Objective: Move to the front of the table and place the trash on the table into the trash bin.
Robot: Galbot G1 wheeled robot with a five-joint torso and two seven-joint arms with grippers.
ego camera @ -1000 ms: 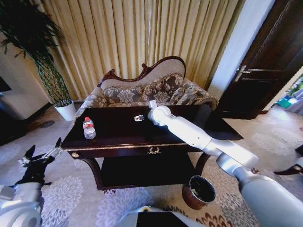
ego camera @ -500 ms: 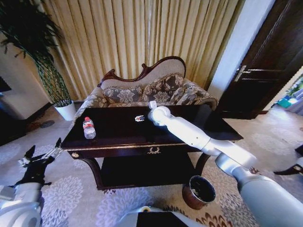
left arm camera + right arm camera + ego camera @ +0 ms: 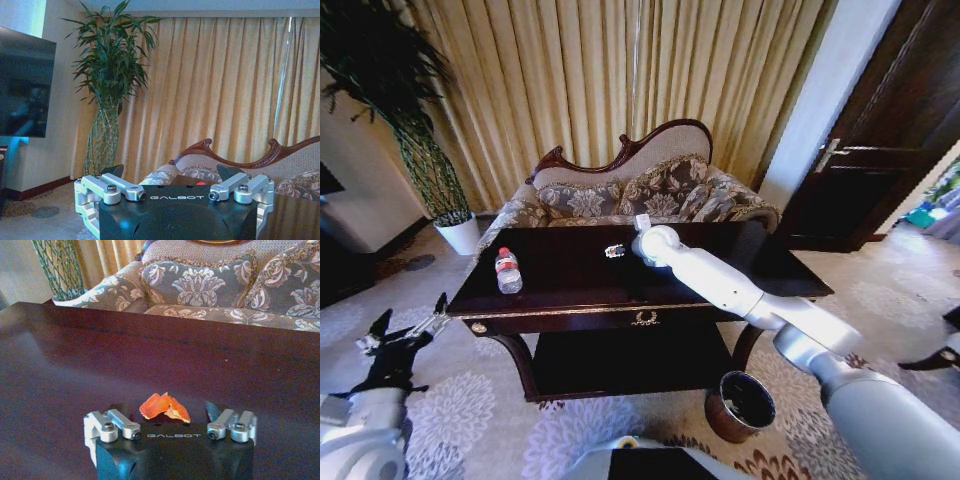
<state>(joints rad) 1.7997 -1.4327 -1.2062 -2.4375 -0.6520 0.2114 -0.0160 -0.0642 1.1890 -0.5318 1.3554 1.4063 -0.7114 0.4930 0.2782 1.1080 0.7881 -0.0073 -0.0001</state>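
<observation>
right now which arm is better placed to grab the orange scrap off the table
The right. Its gripper is open on the table with the orange scrap between its fingers. The left gripper is held level, higher than the tabletop, off the table's left end, well away.

One long dark-brown glossy wooden table point(image 3: 570, 290) with gold trim carries two loose things: one clear plastic water bottle with a red cap point(image 3: 508, 271) near its left edge, and one small crumpled orange scrap point(image 3: 164, 407) toward the back edge at mid-length. One round reddish-brown bin point(image 3: 741, 405) stands on the carpet by the table's front right corner. Two grippers count: the left gripper point(image 3: 405, 335) and the right gripper point(image 3: 170, 412). One patterned sofa point(image 3: 640, 195), one potted bamboo plant point(image 3: 420, 150).
</observation>
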